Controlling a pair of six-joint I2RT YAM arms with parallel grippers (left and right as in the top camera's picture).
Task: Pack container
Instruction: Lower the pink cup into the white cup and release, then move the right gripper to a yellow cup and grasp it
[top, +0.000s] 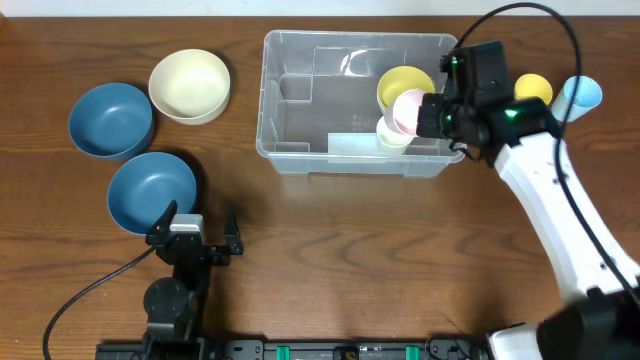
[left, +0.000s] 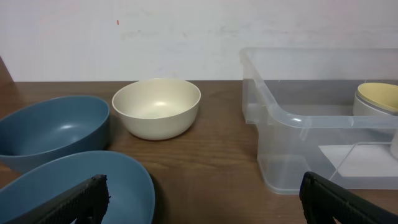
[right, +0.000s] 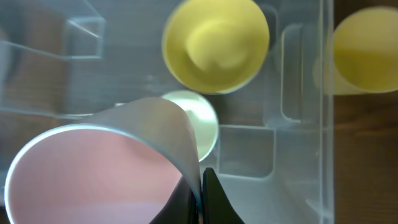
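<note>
The clear plastic container (top: 290, 100) stands at the back centre of the table. Inside its right end are a yellow cup (top: 400, 82) and a pale green cup (top: 392, 133). My right gripper (right: 200, 199) is shut on the rim of a pink cup (right: 93, 168) and holds it over the pale green cup (right: 202, 115) inside the container. The pink cup also shows in the overhead view (top: 408, 110). My left gripper (left: 199, 199) is open and empty, well above the table beside a blue bowl (left: 87, 186). The container's left wall shows in the left wrist view (left: 280, 112).
Two blue bowls (top: 110, 118) (top: 150, 188) and a cream bowl (top: 190, 84) sit to the left of the container. A yellow cup (top: 532, 88) and a light blue cup (top: 580, 94) lie on the table to the right of the container.
</note>
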